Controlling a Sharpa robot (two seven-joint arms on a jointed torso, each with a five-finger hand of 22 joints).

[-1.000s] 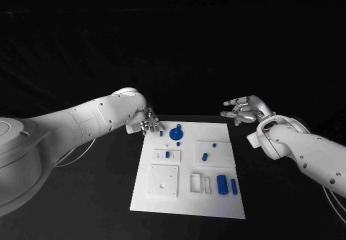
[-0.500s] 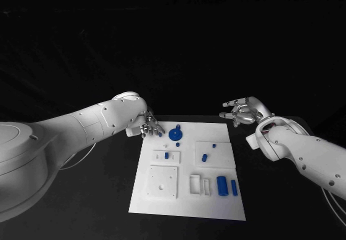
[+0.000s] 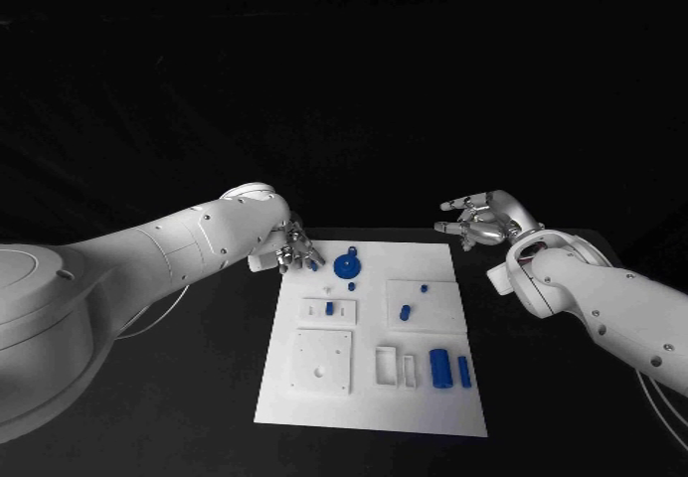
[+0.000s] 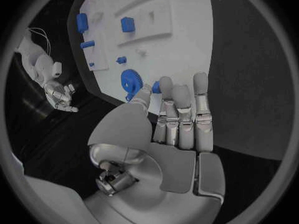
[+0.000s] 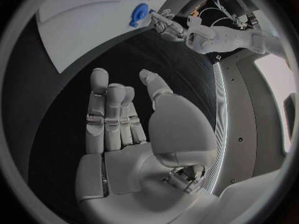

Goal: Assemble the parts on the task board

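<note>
On the near part of the task board (image 3: pixel 287 402) two blue bars (image 3: pixel 450 368) lie loose, awaiting assembly by my guess. Farther on sits the round blue part (image 3: pixel 347 266), just right of the left hand (image 3: pixel 298 248), which hovers with straight fingers, holding nothing, probably to grasp the small blue piece at its fingertips. The right hand (image 3: pixel 480 221) waits beyond the far right corner, spread and empty. The smallest pieces are hard to identify.
</note>
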